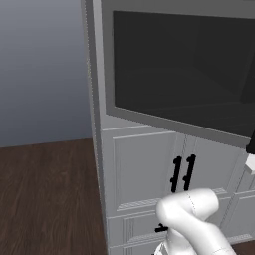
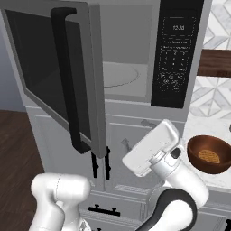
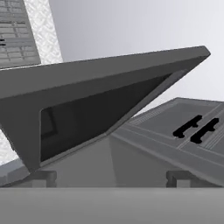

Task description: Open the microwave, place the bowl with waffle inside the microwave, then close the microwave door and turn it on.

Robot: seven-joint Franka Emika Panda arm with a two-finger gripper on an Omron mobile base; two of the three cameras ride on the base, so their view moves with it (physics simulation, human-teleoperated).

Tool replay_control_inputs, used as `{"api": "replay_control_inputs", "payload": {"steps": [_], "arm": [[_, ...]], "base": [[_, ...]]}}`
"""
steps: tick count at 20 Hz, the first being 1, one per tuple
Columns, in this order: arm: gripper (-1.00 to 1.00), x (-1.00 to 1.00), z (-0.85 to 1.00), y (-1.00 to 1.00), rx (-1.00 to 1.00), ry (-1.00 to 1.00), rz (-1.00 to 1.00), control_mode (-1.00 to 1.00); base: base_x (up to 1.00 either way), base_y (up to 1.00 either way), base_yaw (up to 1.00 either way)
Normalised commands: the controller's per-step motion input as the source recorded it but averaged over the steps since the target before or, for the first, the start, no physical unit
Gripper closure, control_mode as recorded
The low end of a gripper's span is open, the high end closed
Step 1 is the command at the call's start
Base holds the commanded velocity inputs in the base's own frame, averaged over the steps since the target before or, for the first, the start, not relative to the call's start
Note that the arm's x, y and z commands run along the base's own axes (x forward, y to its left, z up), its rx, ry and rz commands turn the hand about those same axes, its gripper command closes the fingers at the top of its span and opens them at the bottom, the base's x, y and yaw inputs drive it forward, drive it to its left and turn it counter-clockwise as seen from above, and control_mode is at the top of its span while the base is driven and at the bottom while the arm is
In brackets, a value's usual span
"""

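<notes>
Already the microwave door [image 2: 58, 76] stands swung wide to the left, its long black handle [image 2: 67, 76] facing out toward me, so the light grey cavity [image 2: 124, 67] of the microwave [image 2: 135, 54] lies open and bare, with the turntable plate [image 2: 119, 74] showing on its floor. I judge the opening step done; the door hangs out that far so that nothing blocks a bowl coming in from the right.

My tool [image 3: 111, 177] has its two tips well apart and clamped on nothing (free for the next grasp), and it looks up along the underside of the door from below the cavity.

Meanwhile the bowl [image 2: 210, 154] with the waffle [image 2: 208, 156] in it sits on the surface [image 2: 198, 126] at the right, near its front edge, just beside my forearm, below the control panel [image 2: 177, 52]. Next I would swing right and take the bowl by its rim.
</notes>
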Motion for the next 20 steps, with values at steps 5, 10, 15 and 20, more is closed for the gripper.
{"api": "replay_control_inputs", "payload": {"steps": [5, 10, 15, 20], "arm": [[-1.0, 0.0, 0.08, 0.18, -0.19, -0.18, 0.07, -1.0], [-1.0, 0.01, 0.01, 0.18, -0.15, -0.1, 0.08, -1.0], [-1.0, -0.01, 0.09, 0.31, -0.11, -0.01, 0.12, -1.0], [-1.0, -0.46, 0.29, 0.64, -0.11, -0.02, 0.25, -1.0]], "base": [[0.0, 0.0, 0.0], [0.0, 0.0, 0.0], [0.0, 0.0, 0.0], [0.0, 0.0, 0.0]]}}
